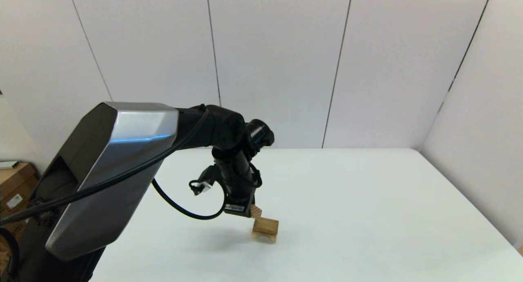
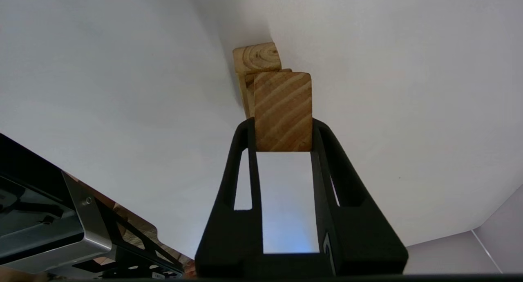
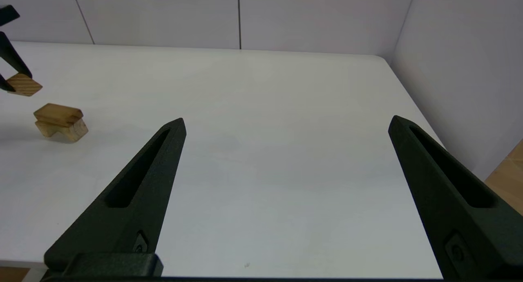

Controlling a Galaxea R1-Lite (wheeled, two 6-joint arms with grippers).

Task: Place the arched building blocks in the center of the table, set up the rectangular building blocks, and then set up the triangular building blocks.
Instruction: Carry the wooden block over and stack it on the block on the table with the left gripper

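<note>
The arched block (image 1: 263, 235) stands on the white table (image 1: 367, 200) with the flat rectangular block (image 1: 266, 225) lying on top of it. My left gripper (image 1: 248, 210) is shut on the small striped triangular block (image 1: 255, 211) and holds it just above the stack's left side, tilted. The left wrist view has the triangular block (image 2: 282, 110) clamped between my fingers (image 2: 245, 151), with the stacked blocks (image 2: 256, 58) beyond it. In the right wrist view the rectangular block (image 3: 59, 111) sits on the arched block (image 3: 63, 129), the triangular block (image 3: 24, 85) hangs above them, and my right gripper (image 3: 286, 124) stands open and parked far to the right.
White wall panels close off the table's far side and right side. Brown cardboard boxes (image 1: 14, 188) stand off the table at the left. A black cable (image 1: 184, 210) loops below my left wrist.
</note>
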